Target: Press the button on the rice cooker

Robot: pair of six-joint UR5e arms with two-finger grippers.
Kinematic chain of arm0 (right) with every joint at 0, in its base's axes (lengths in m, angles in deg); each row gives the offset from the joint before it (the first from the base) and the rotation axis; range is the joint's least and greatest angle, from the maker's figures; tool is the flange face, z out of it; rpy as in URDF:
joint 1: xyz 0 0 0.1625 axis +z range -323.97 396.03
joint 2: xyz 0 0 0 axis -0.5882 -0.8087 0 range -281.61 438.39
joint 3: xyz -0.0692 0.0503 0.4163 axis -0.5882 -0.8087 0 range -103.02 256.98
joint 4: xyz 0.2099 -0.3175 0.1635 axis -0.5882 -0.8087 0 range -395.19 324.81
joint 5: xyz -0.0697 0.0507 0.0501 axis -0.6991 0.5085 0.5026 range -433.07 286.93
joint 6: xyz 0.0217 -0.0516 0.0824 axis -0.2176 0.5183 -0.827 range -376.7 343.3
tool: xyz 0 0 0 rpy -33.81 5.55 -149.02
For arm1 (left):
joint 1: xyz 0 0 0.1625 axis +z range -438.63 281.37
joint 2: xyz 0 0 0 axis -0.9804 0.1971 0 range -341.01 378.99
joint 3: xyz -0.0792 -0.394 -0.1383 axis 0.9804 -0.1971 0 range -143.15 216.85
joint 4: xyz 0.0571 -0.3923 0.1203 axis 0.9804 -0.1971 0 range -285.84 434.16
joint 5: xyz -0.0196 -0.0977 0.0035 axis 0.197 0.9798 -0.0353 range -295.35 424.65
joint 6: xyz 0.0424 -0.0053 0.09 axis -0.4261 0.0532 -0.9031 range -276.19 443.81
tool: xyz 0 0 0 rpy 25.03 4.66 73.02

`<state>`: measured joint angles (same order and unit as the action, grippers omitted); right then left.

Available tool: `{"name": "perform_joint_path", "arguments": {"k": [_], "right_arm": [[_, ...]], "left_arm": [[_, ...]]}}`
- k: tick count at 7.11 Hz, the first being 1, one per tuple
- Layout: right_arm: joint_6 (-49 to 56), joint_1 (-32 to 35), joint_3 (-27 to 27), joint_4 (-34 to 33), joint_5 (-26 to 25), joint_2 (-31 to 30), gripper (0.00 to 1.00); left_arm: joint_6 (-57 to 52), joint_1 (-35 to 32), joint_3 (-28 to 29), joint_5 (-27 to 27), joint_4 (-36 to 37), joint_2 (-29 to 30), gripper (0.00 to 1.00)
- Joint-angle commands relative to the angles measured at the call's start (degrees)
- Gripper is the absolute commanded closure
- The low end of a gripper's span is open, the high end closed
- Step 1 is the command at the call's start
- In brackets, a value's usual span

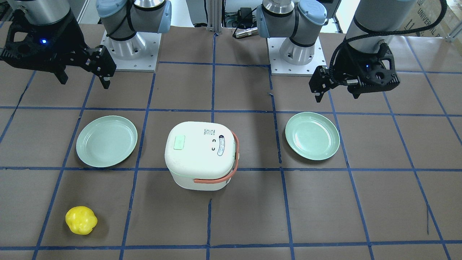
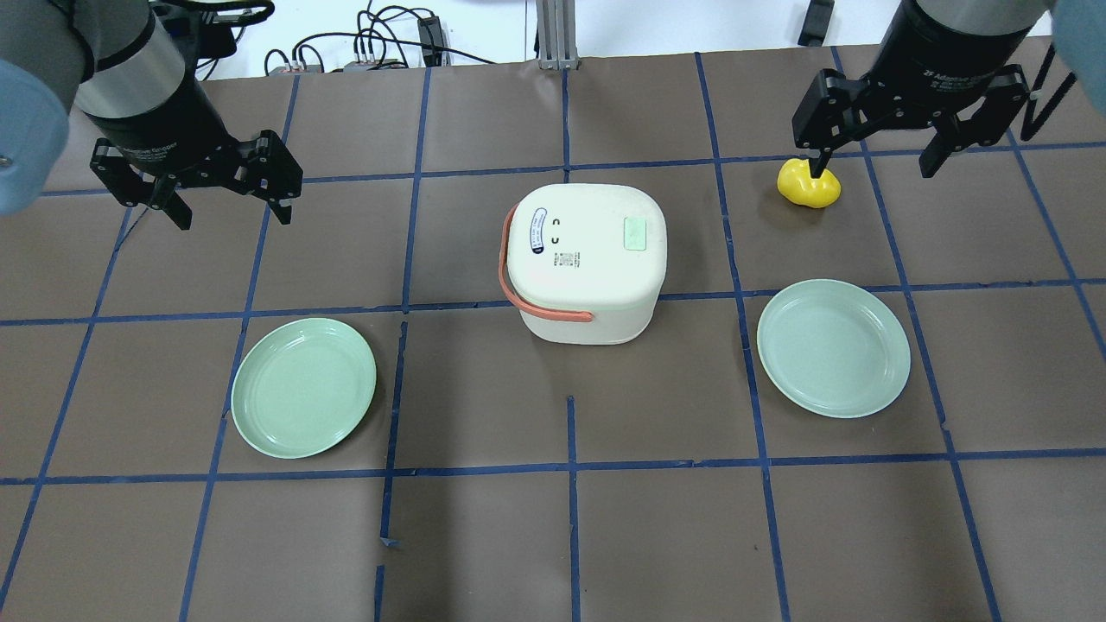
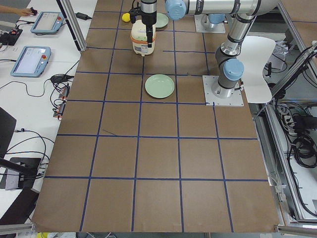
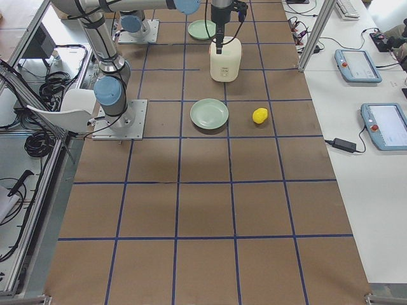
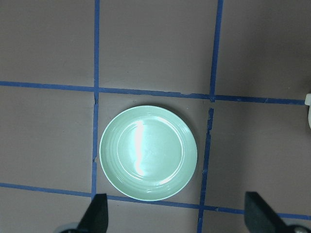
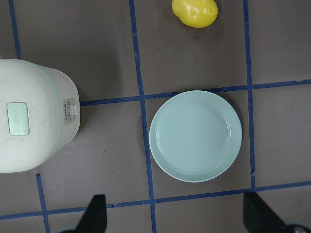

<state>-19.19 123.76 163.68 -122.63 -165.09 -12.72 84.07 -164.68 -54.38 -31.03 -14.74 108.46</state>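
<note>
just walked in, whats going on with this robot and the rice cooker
Nothing is being handled yet. The white rice cooker stands mid-table with the green button on its lid, untouched. Both arms hover above the table, apart from the cooker. The left gripper and right gripper are open and empty. The left plate and right plate flank the cooker, both empty. A yellow toy lies past the right plate.
</note>
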Motion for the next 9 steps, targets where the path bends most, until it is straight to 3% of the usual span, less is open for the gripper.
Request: {"name": "perform_joint_path", "arguments": {"k": [1,9], "right_arm": [[0.63,-0.01,-0.13,-0.53,1.57,0.49,0.00],[-0.15,0.08,0.13,-1.06,3.77,0.67,0.00]], "left_arm": [[0.00,0.00,0.00,-0.04,-0.04,0.00,0.00],[0.00,0.00,0.00,-0.04,0.04,0.00,0.00]]}}
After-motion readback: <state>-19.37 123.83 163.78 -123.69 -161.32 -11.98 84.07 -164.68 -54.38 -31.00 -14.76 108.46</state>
